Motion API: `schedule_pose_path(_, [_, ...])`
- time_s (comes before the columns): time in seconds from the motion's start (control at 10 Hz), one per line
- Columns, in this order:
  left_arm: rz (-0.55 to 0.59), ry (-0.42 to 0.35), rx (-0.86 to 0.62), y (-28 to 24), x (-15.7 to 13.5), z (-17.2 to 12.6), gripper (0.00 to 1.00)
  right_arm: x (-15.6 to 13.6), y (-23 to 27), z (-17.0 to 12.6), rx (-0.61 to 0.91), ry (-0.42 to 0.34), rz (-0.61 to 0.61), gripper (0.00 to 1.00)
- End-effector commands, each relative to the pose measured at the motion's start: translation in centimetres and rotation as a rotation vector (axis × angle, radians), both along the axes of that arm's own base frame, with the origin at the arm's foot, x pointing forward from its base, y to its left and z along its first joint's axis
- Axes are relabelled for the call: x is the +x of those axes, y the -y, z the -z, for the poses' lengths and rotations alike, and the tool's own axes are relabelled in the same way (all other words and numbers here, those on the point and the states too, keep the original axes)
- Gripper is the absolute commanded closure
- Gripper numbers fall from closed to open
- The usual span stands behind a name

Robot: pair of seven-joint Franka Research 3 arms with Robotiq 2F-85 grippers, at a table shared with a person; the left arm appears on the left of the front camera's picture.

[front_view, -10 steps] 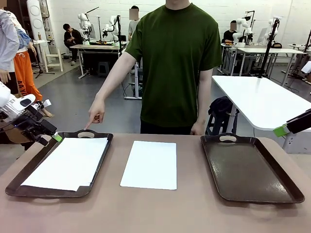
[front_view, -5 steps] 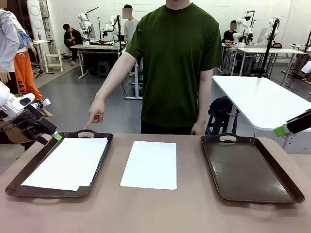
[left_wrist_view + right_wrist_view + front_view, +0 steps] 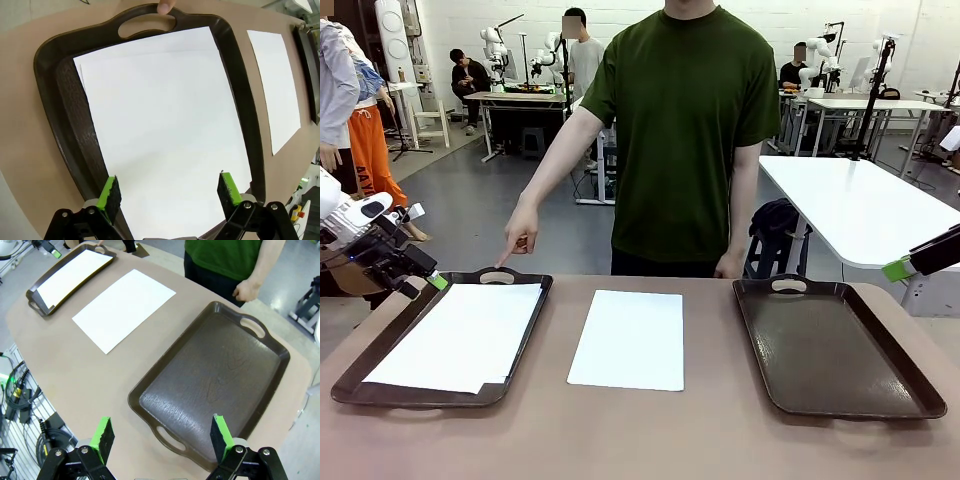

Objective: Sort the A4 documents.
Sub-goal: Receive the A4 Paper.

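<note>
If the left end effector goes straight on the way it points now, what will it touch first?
Most likely the top paper sheet in the left tray; the open left end effector points at it.

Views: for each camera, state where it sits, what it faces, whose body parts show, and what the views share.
Front: between the arms, facing across the table at the person, whose hand points at the left tray; left tool and right tool at the edges.
Left wrist: on the left arm, looking down into that tray's sheets; its open tool, a fingertip.
Right wrist: on the right arm, above the right tray; its open tool.
Shared: all show the middle sheet.
</note>
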State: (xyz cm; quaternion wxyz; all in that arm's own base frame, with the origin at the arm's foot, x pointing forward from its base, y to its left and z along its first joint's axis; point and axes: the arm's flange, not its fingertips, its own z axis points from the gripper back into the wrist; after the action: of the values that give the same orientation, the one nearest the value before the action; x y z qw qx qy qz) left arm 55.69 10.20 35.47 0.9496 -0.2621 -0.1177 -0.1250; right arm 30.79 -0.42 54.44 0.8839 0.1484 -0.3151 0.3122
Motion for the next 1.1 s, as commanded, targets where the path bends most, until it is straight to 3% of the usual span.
schedule_pose_path(0.0, [0.004, 0.005, 0.005, -0.1, 0.0, 0.1, 0.0, 0.1, 0.0, 0.2, 0.017, -0.004, -0.011, 0.0])
schedule_pose_path(0.3, [0.0, 0.0, 0.0, 0.0, 0.0, 0.0, 0.0, 0.1, 0.0, 0.2, 0.017, -0.004, -0.011, 0.0])
schedule_pose_path(0.5, [0.16, 0.299, -0.189, 4.9, 1.2, -7.6, 0.0, 0.1, 0.0, 0.2, 0.017, -0.004, -0.011, 0.0])
schedule_pose_path(0.6, [0.166, 0.385, -0.288, 6.0, 1.0, -10.8, 0.0, 0.1, 0.0, 0.2, 0.017, -0.004, -0.011, 0.0])
schedule_pose_path(0.8, [0.224, 0.502, -0.399, 6.3, 0.1, -14.9, 0.0, 0.1, 0.0, 0.2, 0.017, -0.004, -0.011, 0.0])
schedule_pose_path(1.0, [0.402, 0.571, -0.458, 6.9, -0.9, -17.3, 0.0, 0.1, 0.0, 0.2, 0.017, -0.004, -0.011, 0.0])
